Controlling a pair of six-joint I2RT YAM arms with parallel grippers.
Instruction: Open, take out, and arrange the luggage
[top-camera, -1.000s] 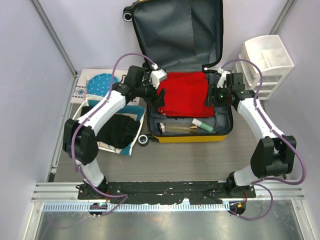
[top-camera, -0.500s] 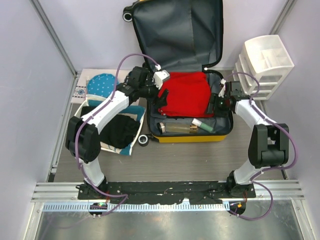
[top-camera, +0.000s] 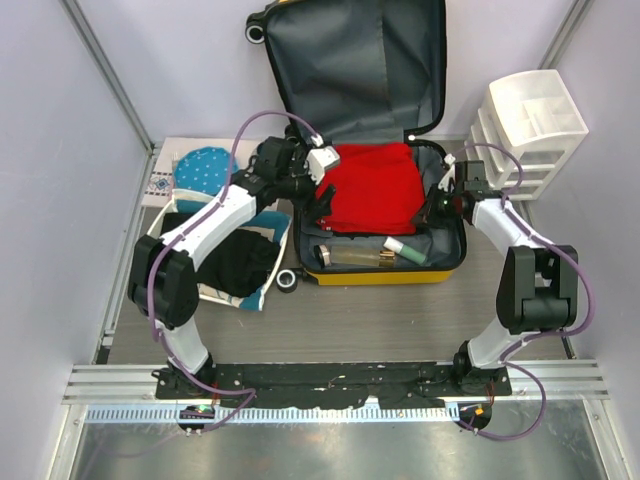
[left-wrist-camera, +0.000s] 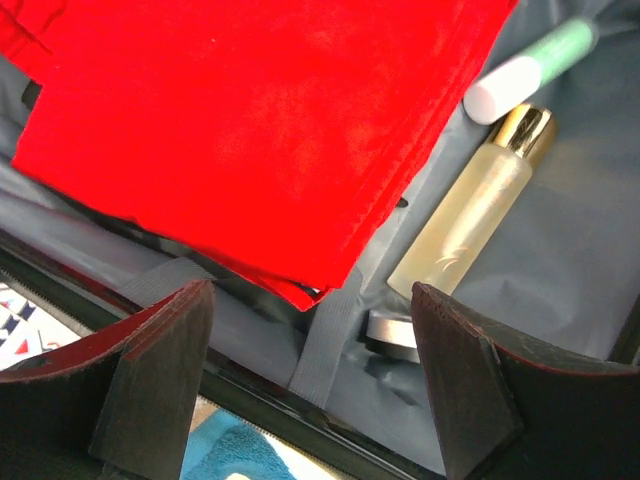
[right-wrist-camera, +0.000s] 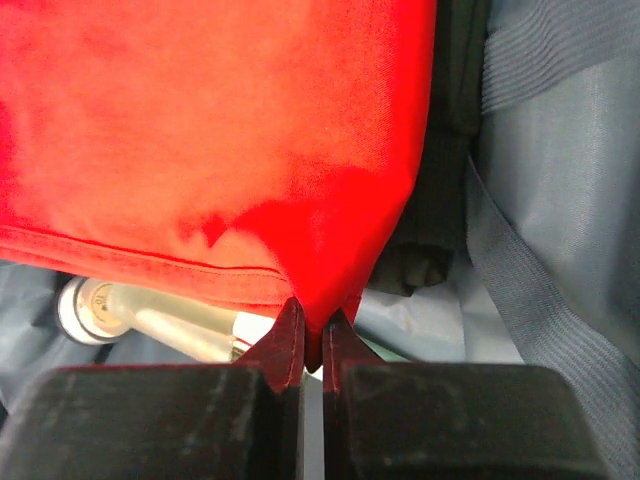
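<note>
Grey tabletop (top-camera: 380, 320), lavender walls on three sides. The luggage (top-camera: 380, 277) lies open at the far centre of the tabletop, its yellow base flat and its lid (top-camera: 350, 60) standing up against the back wall, grey lining facing you.

Contents of the base: a folded red cloth (top-camera: 370, 190) fills the far part. Nearer you lie a frosted bottle (left-wrist-camera: 470, 215) with a gold cap, a green tube (left-wrist-camera: 530, 60) with a white cap just beside it, and a small round tin (left-wrist-camera: 390, 330) at the bottle's foot. The cloth's near edge stops short of the bottle.

Your left end effector (left-wrist-camera: 315, 300) is released, jaws wide. It hangs over the left near corner of the cloth and grips nothing.

Your right end effector (right-wrist-camera: 312, 315) is clenched on the cloth, with the right near corner pinched between the fingertips and the fabric pulled into a point.

Outside the luggage: white drawers (top-camera: 530, 130) stand to its right. A bin (top-camera: 210, 292) holding black fabric (top-camera: 235, 260) sits to its left. A luggage wheel is at the front left corner of the base.
</note>
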